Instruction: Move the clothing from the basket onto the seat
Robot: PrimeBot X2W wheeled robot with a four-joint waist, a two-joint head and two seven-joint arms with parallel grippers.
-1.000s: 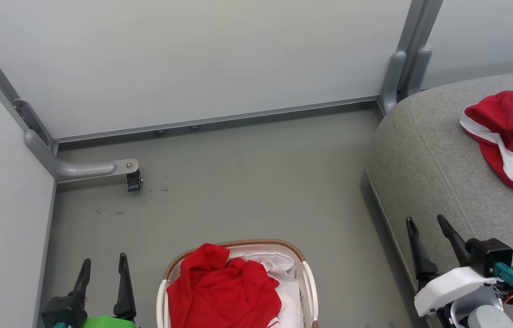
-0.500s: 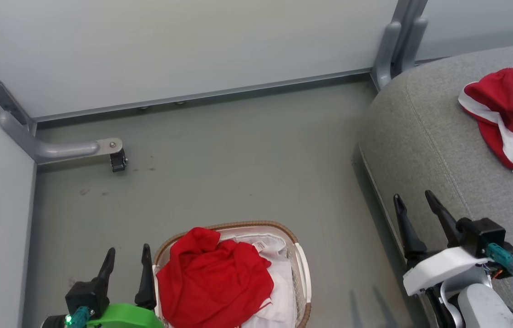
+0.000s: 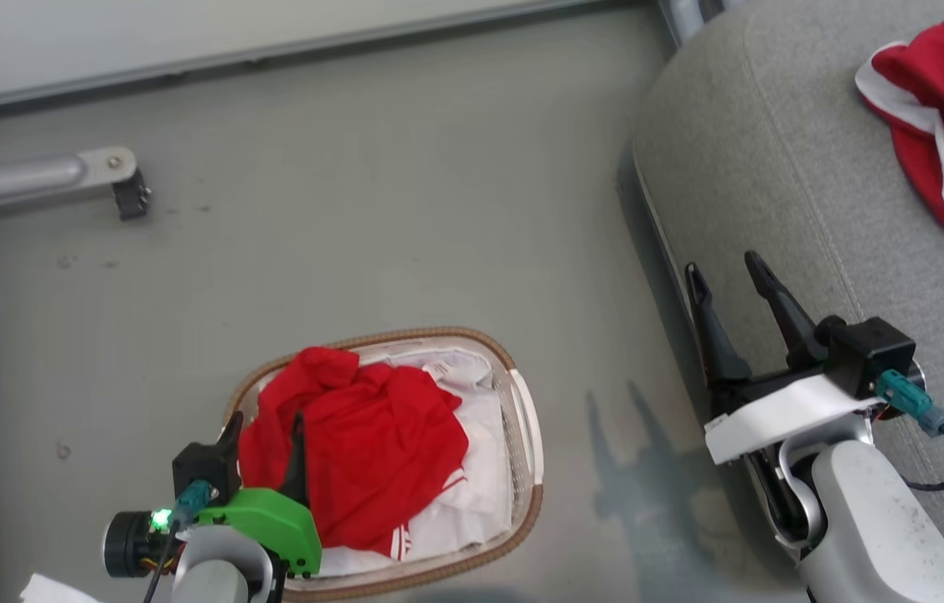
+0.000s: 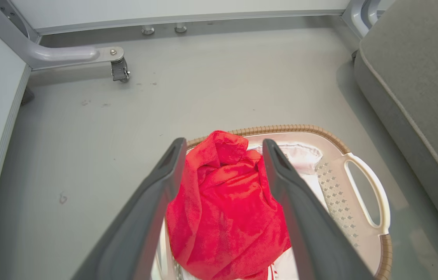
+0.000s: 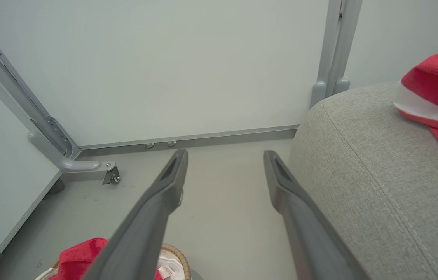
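Reaching in from the side, the robot's left gripper (image 3: 265,419) now hangs over the oval white lattice laundry basket (image 3: 526,435) with its brown woven rim. Its long dark fingers are spread wide and empty on either side of the crumpled bright red garment (image 3: 371,444) heaped inside. A second earlier that gripper stood off to the basket's side, clear of the rim. The head camera has also tipped downward, so the whole scene has slid up the head view. The shift suggests the next pick is being lined up, not yet made.

The right gripper (image 3: 723,262), jaws likewise apart and holding nothing, hovers at the edge of the large grey woven-fabric sofa seat (image 3: 773,167). There, another red garment with white stripes (image 3: 941,59) already lies, well apart from the basket; that piece is cut off at the view's right edge.

The left arm hides the basket's near-left rim, and whether the fingertips touch the cloth cannot be told. What lies beneath the top garment, over the white garment, is hidden too.
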